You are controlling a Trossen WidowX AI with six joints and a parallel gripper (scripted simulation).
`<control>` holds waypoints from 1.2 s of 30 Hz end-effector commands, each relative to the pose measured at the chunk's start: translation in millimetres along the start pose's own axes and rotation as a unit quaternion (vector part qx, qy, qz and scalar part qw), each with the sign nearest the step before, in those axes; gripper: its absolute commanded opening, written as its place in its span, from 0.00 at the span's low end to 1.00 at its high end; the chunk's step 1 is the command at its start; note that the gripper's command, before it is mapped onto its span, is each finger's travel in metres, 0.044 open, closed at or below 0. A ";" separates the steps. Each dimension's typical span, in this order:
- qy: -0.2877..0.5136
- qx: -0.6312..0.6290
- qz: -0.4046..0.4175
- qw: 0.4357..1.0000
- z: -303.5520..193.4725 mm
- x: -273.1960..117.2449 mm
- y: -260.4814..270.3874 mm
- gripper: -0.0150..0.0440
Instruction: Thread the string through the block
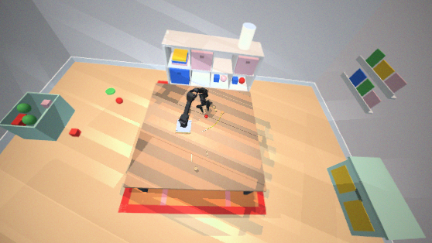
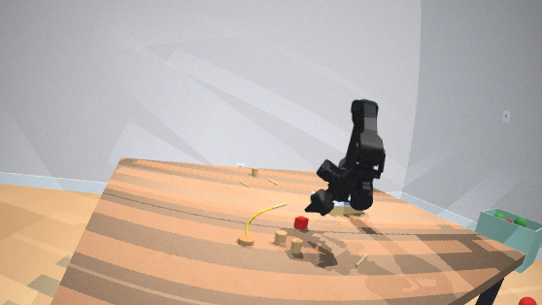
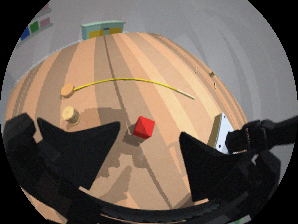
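The small red block (image 1: 206, 116) (image 2: 301, 222) (image 3: 144, 128) shows just beyond my fingertips and looks tilted in the wrist view. Whether it rests flat on the table is unclear, and its hole does not show. My gripper (image 1: 205, 108) (image 2: 308, 210) (image 3: 150, 131) is open, its fingers wide apart with nothing held between them. The round wooden button (image 1: 222, 112) (image 2: 246, 240) (image 3: 67, 90) lies on the table. The yellow string (image 1: 219, 121) (image 2: 249, 222) (image 3: 125, 79) curves from it, outside the block, to the thin stick (image 1: 205, 130) (image 2: 279, 206) (image 3: 185, 94), which lies on the table.
Two small wooden cylinders (image 2: 281, 237) (image 2: 296, 246) stand between button and block; one cylinder (image 3: 70, 115) shows in the wrist view. A loose stick (image 2: 361, 260) lies nearer the table edge. Two more sticks (image 1: 191, 158) (image 1: 207, 154) and a cylinder (image 1: 196, 169) lie beyond the arm's base (image 1: 183, 130).
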State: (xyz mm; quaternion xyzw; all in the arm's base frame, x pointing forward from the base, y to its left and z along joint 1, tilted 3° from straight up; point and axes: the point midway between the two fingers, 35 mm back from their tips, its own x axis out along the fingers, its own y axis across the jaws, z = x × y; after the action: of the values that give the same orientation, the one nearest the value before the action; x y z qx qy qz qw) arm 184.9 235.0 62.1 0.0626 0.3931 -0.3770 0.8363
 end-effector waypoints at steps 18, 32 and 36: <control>0.165 -0.665 0.146 0.713 10.8 29.3 -8.0 1.00; 0.114 -0.841 0.284 0.447 17.5 34.5 -6.8 1.00; 0.081 -0.871 0.321 0.363 20.2 35.4 -5.8 1.00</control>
State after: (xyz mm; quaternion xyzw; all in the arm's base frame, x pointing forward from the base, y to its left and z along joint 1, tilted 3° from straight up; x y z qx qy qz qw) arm 203.8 208.3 54.8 -0.4370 0.6419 0.2136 0.5928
